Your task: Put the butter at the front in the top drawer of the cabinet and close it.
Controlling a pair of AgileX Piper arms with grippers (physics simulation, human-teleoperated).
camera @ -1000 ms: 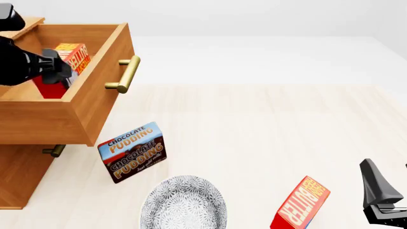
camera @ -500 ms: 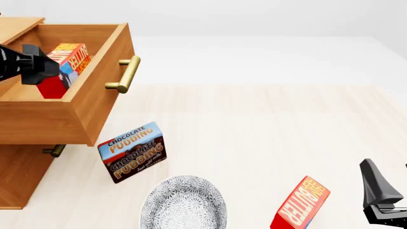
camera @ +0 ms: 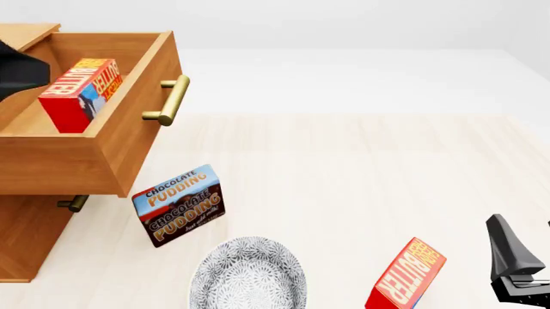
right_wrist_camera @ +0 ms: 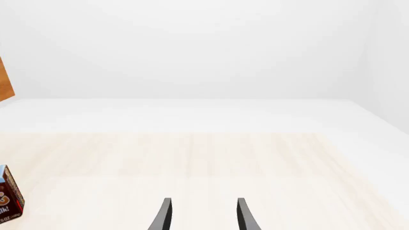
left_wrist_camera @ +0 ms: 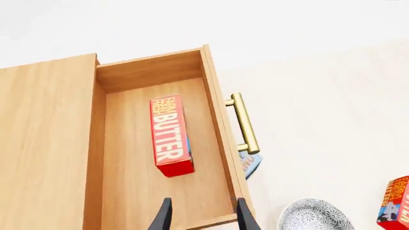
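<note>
The butter (left_wrist_camera: 170,135) lies in the open top drawer (left_wrist_camera: 217,129), long axis running front to back; my left hand (left_wrist_camera: 202,218) hangs empty above it, fingers parted wide; the brass handle (left_wrist_camera: 244,123) sits toward three o'clock, nearest my left arm; my right hand (right_wrist_camera: 202,215) idles open.

The left claw (left_wrist_camera: 202,218) hangs above the pulled-out top drawer (left_wrist_camera: 221,143) of the cabinet (camera: 26,238). One butter (left_wrist_camera: 170,135) lies inside the drawer, just ahead of the claw. On the bench (camera: 361,174), the pudding box (camera: 179,205) and bowl (camera: 247,273) sit below the drawer front. The second butter (camera: 406,275) stands just left of the right claw (camera: 516,264).
</note>
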